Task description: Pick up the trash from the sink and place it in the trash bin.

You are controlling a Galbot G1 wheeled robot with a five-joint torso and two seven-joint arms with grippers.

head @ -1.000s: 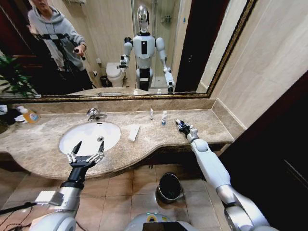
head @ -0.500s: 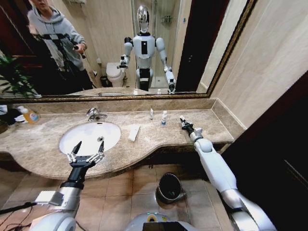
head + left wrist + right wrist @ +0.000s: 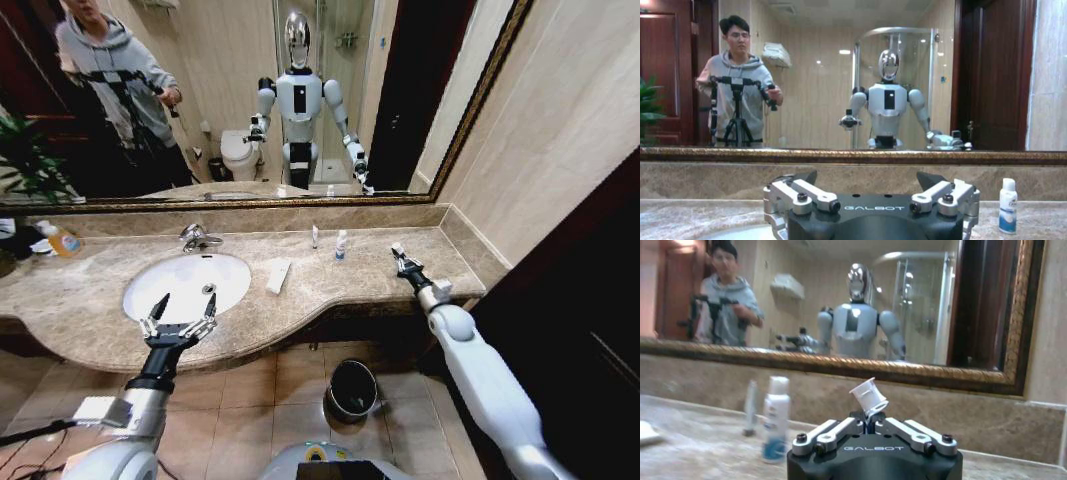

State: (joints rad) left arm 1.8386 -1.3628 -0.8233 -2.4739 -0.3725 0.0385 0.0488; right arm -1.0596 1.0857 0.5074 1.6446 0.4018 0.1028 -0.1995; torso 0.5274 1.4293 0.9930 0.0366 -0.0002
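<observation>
Right gripper [image 3: 400,255] over the counter [image 3: 420,262], clamped on a small white piece of trash [image 3: 869,395] poking out its tip, left gripper [image 3: 178,318] spread wide by the sink [image 3: 185,285], trash bin [image 3: 352,388] on the floor below.

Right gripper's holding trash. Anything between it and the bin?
Yes: the right gripper, shut on a small white item, is over the counter; the trash bin sits on the floor beyond its front edge.

Marble counter [image 3: 330,285] and what it carries
A white bar [image 3: 278,275], a vial [image 3: 314,236], a blue-label bottle [image 3: 341,244] and an orange-liquid bottle [image 3: 58,238] lie on it.
</observation>
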